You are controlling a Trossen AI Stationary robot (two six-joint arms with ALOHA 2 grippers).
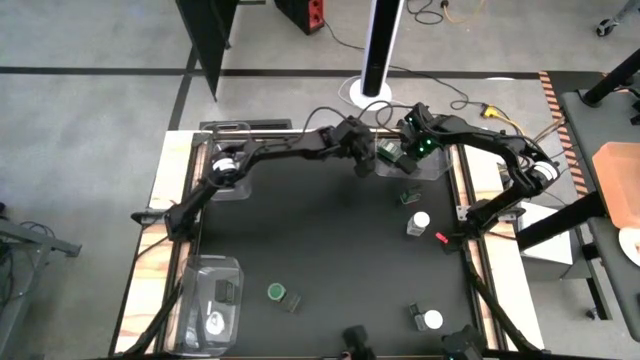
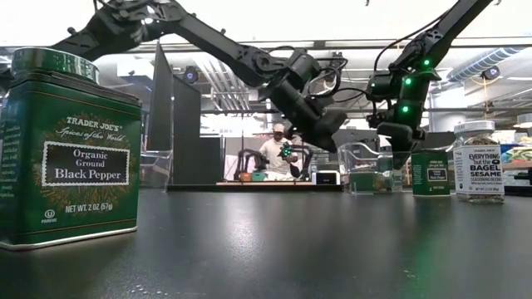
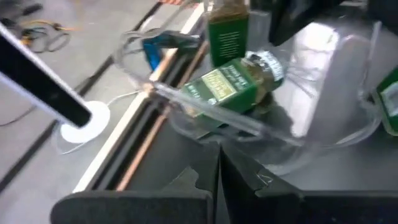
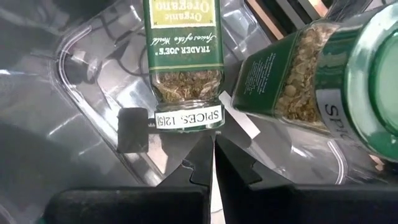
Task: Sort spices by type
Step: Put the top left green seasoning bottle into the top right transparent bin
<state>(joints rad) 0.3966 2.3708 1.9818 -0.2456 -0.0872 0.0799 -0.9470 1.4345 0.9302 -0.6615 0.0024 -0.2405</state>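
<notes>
At the near left corner of the black table, a clear tray contains a dark item and a white-lidded item; their labels cannot be read from above. A second clear tray sits at the far left, beneath the left arm's elbow. Right of the near tray, a green-lidded black pepper tin stands on the mat; the low view shows it large at the near left. The left arm reaches from the left edge across to the far centre, where the left gripper hovers with its fingers closed and empty, just left of the far clear tray. In the left wrist view that tray holds one green-labelled jar lying tilted and another standing upright. The right gripper is above this same tray, fingers pressed together with nothing between them, directly in front of an oregano jar; a second green-lidded jar stands upright beside it. Nearer, a green-lidded jar lies on the mat, with a white-lidded jar just in front of it toward the right edge. Another white-lidded jar lies near the front right. In the low view a bagel sesame jar stands at the right.
</notes>
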